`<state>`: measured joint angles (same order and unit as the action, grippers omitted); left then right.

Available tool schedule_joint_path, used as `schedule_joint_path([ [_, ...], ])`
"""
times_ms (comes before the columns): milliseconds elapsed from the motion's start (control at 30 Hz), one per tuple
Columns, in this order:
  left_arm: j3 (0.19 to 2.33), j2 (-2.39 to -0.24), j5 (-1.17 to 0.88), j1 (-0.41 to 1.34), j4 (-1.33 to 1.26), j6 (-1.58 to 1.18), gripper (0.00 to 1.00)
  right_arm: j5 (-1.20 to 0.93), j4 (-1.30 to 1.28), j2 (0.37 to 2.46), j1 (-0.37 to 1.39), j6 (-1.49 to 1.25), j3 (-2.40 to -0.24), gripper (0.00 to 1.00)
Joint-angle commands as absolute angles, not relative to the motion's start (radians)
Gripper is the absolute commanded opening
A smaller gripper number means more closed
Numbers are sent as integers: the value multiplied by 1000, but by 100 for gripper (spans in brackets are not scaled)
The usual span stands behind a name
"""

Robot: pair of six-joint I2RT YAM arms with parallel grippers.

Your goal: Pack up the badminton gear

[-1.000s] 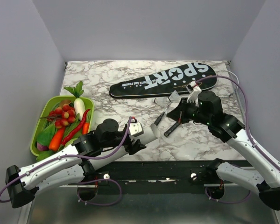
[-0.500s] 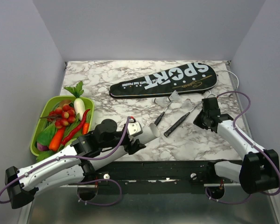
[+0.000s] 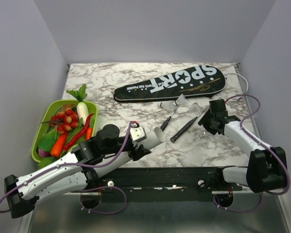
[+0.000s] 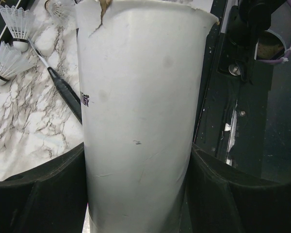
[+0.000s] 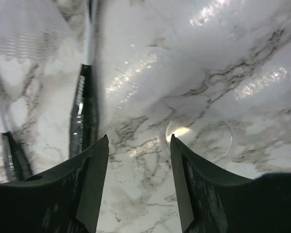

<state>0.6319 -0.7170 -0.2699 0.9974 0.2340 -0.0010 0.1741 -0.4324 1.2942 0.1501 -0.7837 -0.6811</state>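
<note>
Black bag (image 3: 169,82) (lettered "SPORT") lies flat at the rear, left racket (image 3: 165,124) and right racket (image 3: 181,132) angled just nearer.

The black bag (image 3: 169,83) near the desk's (image 3: 111,109) far edge reads "SPORT" in white; the white tube's (image 4: 140,121) small print is illegible.

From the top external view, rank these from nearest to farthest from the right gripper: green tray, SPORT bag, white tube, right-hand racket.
1. right-hand racket, just left of the right gripper.
2. SPORT bag, behind, toward the far edge.
3. white tube, front centre.
4. green tray, far left.
</note>
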Motion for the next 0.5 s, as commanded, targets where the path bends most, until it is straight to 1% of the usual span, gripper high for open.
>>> schedule_joint_path([
  [0,634,-716,-265,1006,245,-48,0,143,-423,1220,149,-770,-779,63],
  [100,635,-729,-267,1006,244,-48,0,95,-414,1239,147,-817,-834,63],
  [233,635,-736,-271,1006,244,-46,0,11,-295,1290,147,-893,-827,63],
  [367,632,-739,-273,1006,241,-46,0,6,-235,1356,152,-1008,-816,66],
  [467,634,-742,-279,1006,239,-46,0,5,-173,1394,161,-1095,-798,67],
])
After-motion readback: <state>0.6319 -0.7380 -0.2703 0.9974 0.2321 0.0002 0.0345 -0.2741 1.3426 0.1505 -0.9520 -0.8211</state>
